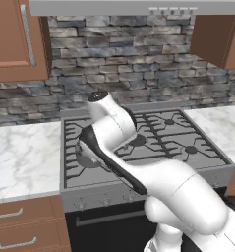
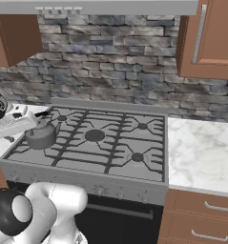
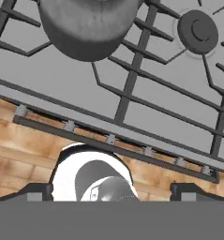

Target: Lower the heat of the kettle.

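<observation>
kettle (image 2: 40, 135) on stove (image 2: 106, 147) front-left | knobs (image 3: 110, 139) in hand view | hand (image 3: 111, 191) wide apart

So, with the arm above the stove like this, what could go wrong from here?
1. The kettle sits on the front left burner, close under the arm. Coming down toward the knobs along the stove's front edge, the arm might bump it and slide it off the grate.
2. The knobs are small and sit close in a row, so the gripper could turn the wrong one, leaving the kettle's heat as it is.
3. The fingertips look spread apart; they may slip on a small knob.
</observation>
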